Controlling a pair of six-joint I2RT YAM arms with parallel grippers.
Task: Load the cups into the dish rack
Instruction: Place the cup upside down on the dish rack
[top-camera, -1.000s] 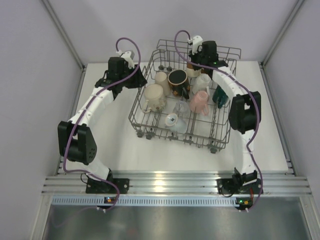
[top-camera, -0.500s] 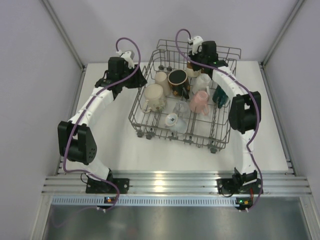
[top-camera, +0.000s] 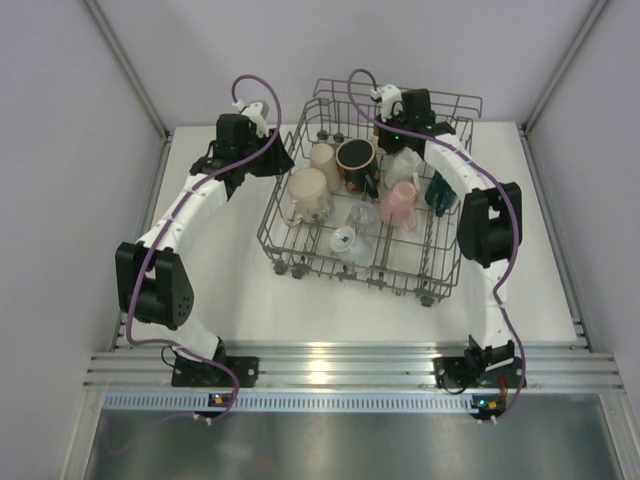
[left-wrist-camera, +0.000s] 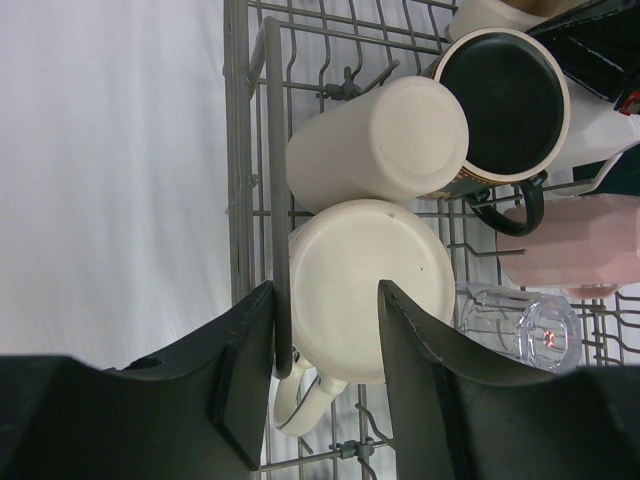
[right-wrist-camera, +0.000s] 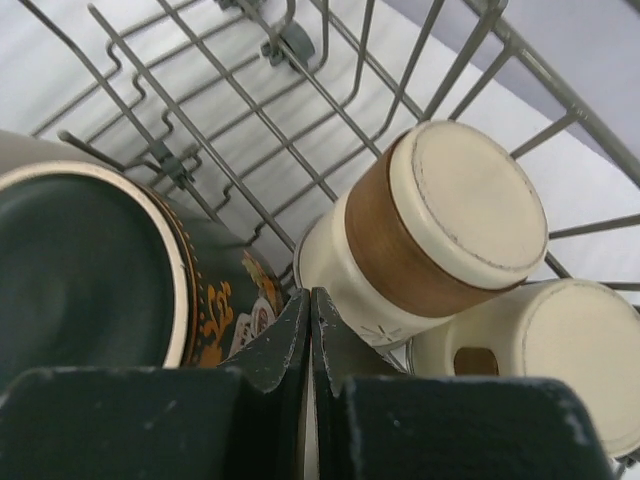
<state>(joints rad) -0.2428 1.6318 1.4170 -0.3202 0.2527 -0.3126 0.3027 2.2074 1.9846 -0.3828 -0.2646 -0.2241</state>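
Observation:
The grey wire dish rack (top-camera: 272, 215) holds several cups: a cream mug (top-camera: 310, 193), a tall cream cup (top-camera: 323, 158), a black mug (top-camera: 356, 160), a pink cup (top-camera: 400, 202), a dark green cup (top-camera: 440, 188), a clear glass (top-camera: 362, 215) and a clear, pale cup (top-camera: 345, 240) with a white base. My left gripper (top-camera: 278, 160) is open at the rack's left rim. In its wrist view (left-wrist-camera: 325, 300) the thick rim wire (left-wrist-camera: 277, 200) runs between the fingers, above the upturned cream mug (left-wrist-camera: 365, 285). My right gripper (top-camera: 392, 128) is shut and empty (right-wrist-camera: 310, 300) over the rack's back, beside a brown-banded cup (right-wrist-camera: 440, 225).
The right wrist view shows the black mug (right-wrist-camera: 90, 270) to the left of the fingers and a white cup (right-wrist-camera: 560, 350) to the right. The rack's raised back wall (top-camera: 400, 95) stands just behind the right gripper. Grey walls enclose the white table (top-camera: 220, 290).
My right wrist has shifted slightly down. The left arm and the cups have not moved.

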